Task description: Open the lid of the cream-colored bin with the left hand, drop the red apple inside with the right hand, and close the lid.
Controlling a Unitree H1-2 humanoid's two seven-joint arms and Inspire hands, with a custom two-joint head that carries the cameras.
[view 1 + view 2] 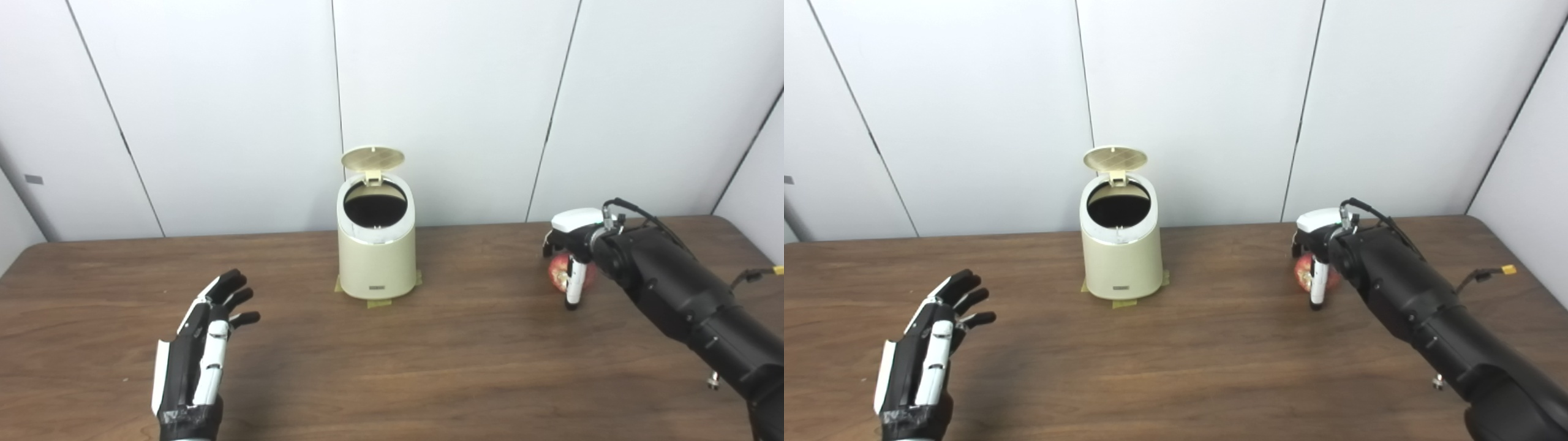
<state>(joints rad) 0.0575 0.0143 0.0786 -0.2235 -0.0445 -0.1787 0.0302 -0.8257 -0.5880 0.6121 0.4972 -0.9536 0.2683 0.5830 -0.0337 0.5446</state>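
Left eye view shows you the bin [376, 254] standing on tape patches at the back middle of the table [429, 367], its lid [372, 158] tipped up on the rear hinge and the dark mouth exposed. Your left hand [205, 349] hangs over the near left of the table, fingers spread, holding nothing, well apart from the bin. Your right hand [572, 257] sits over the apple [558, 274] at the right, fingers curled down around it; the apple is still on the table.
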